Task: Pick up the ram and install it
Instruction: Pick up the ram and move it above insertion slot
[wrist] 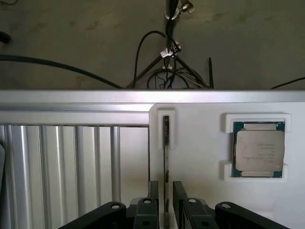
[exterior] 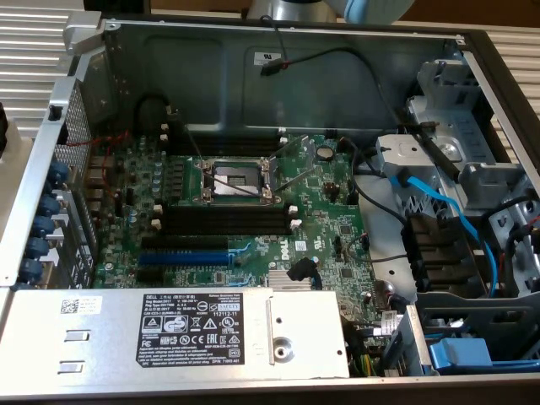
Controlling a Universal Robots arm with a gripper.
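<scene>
In the wrist view, the ram stands on its thin edge in a narrow slot of a white holder, just beside a recess that holds a square processor chip. The pincer is open, with one dark finger on each side of the ram's near end and a slim gap showing on both sides, so nothing is gripped. The exterior view shows the open computer case with its green motherboard, where the long black memory slots lie empty beside the bare processor socket.
</scene>
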